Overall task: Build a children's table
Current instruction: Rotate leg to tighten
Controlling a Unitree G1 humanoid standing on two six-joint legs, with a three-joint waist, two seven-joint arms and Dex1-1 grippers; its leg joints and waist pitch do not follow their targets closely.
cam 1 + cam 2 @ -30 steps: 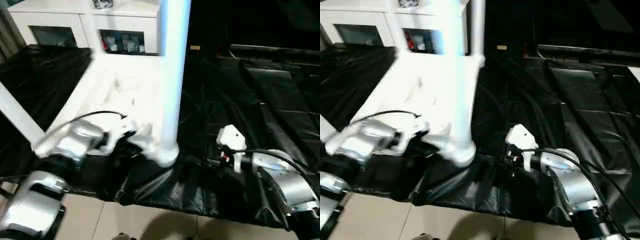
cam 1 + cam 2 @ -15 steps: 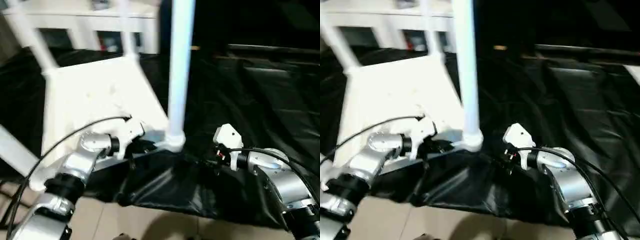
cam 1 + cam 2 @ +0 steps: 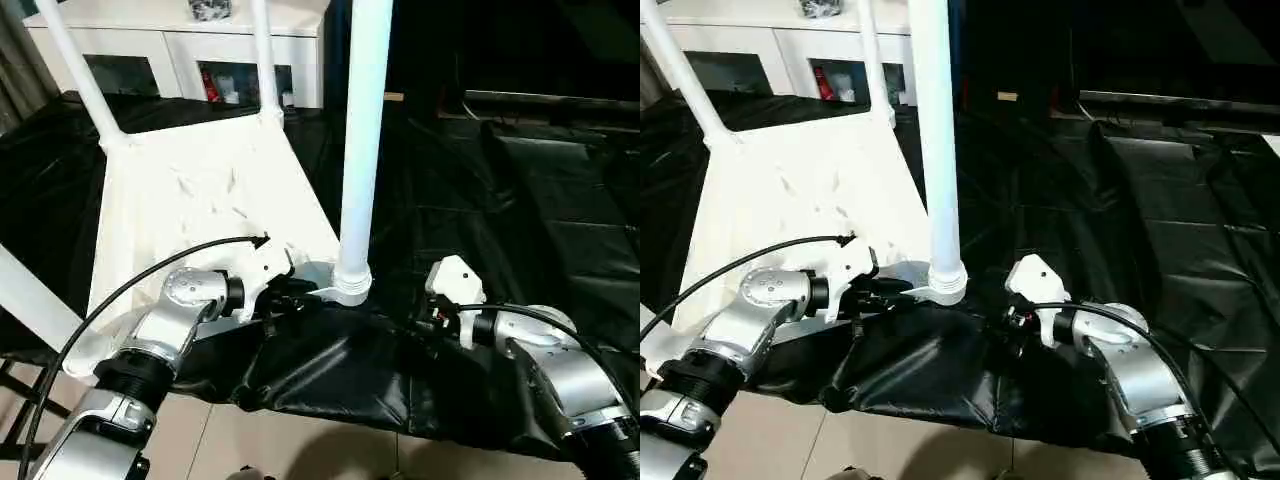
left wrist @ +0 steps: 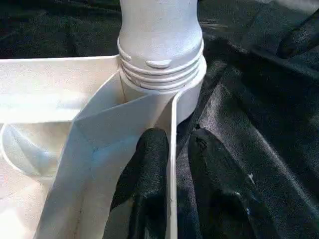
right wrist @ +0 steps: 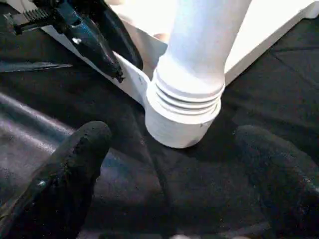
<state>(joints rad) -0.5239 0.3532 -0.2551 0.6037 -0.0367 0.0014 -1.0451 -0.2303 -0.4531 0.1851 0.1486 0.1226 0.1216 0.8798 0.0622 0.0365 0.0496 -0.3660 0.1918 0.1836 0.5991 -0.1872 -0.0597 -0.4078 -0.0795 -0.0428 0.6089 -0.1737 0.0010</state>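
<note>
A white leg (image 3: 40, 310) pokes out low at the far left edge, running off the picture. Next to it, the white tabletop (image 3: 190, 200) lies upside down on a black sheet (image 3: 520, 200) that covers the floor. Two more white legs (image 3: 80, 75) stand up from its far corners, near a white cabinet (image 3: 170, 40) at the back.

The left gripper (image 4: 172, 174) sits at the near edge of the tabletop. Its two black fingers (image 4: 144, 174) are close together and pinch the thin white rim, one finger inside the rim and one outside on the black sheet. The rim is all it has hold of.

Just past those fingers is the near corner socket (image 4: 162, 74). A fourth leg (image 3: 362, 130) stands straight up in it, with its ridged end sitting in the round socket.

To the right, the right gripper (image 5: 174, 164) rests low on the black sheet, close to that same corner. Its fingers (image 5: 70, 164) are spread wide apart, one on each side of the socket, and they hold nothing. They do not touch the leg.
</note>
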